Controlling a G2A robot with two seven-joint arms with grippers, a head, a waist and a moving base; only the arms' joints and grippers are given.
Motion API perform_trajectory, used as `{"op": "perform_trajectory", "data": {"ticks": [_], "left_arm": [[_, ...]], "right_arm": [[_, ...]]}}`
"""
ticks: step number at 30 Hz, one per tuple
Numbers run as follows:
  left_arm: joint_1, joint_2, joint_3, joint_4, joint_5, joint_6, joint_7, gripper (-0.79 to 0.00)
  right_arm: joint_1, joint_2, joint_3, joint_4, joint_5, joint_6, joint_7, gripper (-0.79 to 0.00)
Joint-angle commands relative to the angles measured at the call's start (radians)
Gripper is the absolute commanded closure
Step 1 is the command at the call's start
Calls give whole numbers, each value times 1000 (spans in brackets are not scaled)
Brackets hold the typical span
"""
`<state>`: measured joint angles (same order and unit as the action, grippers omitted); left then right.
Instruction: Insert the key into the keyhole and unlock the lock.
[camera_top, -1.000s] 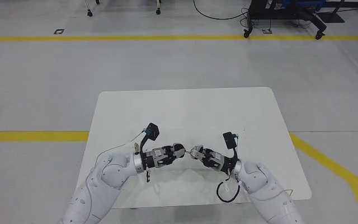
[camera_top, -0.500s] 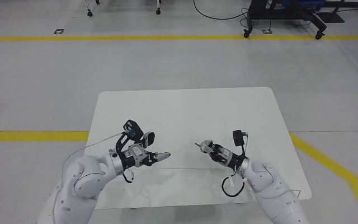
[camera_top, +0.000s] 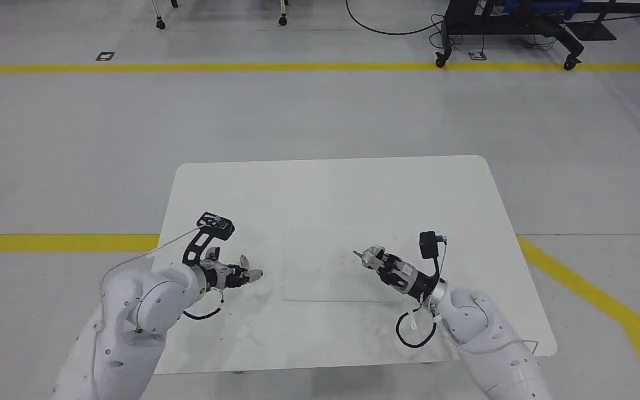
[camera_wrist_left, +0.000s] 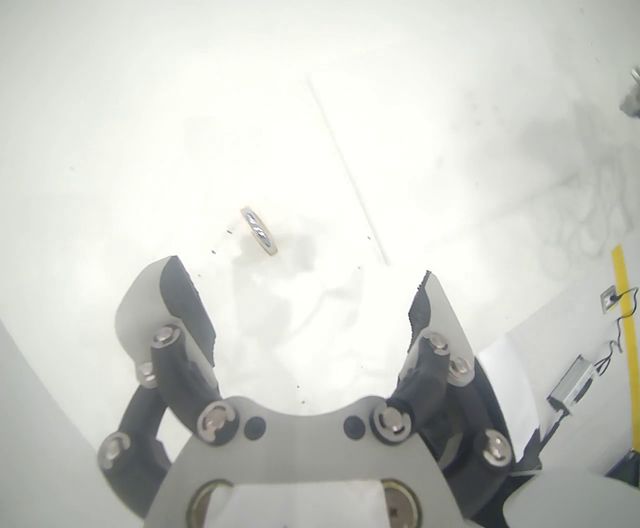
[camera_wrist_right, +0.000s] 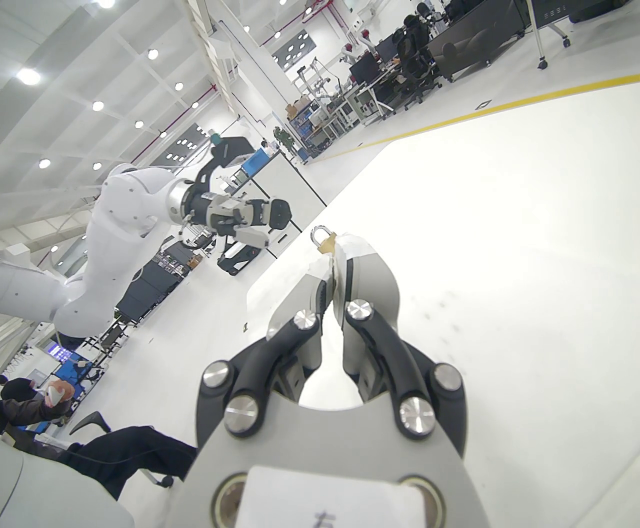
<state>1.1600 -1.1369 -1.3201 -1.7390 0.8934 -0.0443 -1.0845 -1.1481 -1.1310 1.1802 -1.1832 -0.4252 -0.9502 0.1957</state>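
A small brass padlock (camera_wrist_right: 322, 239) with a silver shackle sticks out past the fingertips of my right gripper (camera_wrist_right: 332, 257), which is shut on it. In the top view the right gripper (camera_top: 366, 257) hovers over the table's front right-of-centre. My left gripper (camera_top: 249, 273) is low over the front left of the table, well apart from the right one. Its fingers (camera_wrist_left: 185, 300) stand open with nothing between them. Just beyond them a small silvery metal piece (camera_wrist_left: 259, 237), possibly the key, lies on the table. The left gripper (camera_wrist_right: 265, 215) also shows far off in the right wrist view.
The white table (camera_top: 330, 200) carries a thin straight seam line (camera_wrist_left: 350, 175) close to the silvery piece. Its front edge (camera_top: 300, 370) runs near both arms. Yellow floor tape (camera_top: 80, 242) and wheeled carts (camera_top: 500, 30) lie beyond the table.
The two grippers, meeting at the table's front centre a second ago, have separated. The left arm has swung back to the left and lower; the right gripper has shifted slightly right with the padlock.
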Motion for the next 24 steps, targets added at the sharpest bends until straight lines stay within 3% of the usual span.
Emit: {"op": "perform_trajectory", "data": {"ticks": [1, 3, 5, 14, 17, 24], "left_arm": [[-41, -7, 31, 67, 9, 54, 5, -634], [-81, -14, 69, 110, 15, 74, 6, -591], [-109, -21, 91, 158, -7, 85, 24, -388], [-166, -30, 130, 225, -23, 113, -16, -175], [-167, -30, 137, 220, -30, 103, -38, -22], [-147, -24, 134, 176, -7, 108, -79, 0]], "right_arm": [[0, 0, 0, 0, 0, 0, 0, 0], [0, 0, 0, 0, 0, 0, 0, 0], [0, 0, 0, 0, 0, 0, 0, 0], [0, 0, 0, 0, 0, 0, 0, 0], [0, 0, 0, 0, 0, 0, 0, 0], [0, 0, 0, 0, 0, 0, 0, 0]]}}
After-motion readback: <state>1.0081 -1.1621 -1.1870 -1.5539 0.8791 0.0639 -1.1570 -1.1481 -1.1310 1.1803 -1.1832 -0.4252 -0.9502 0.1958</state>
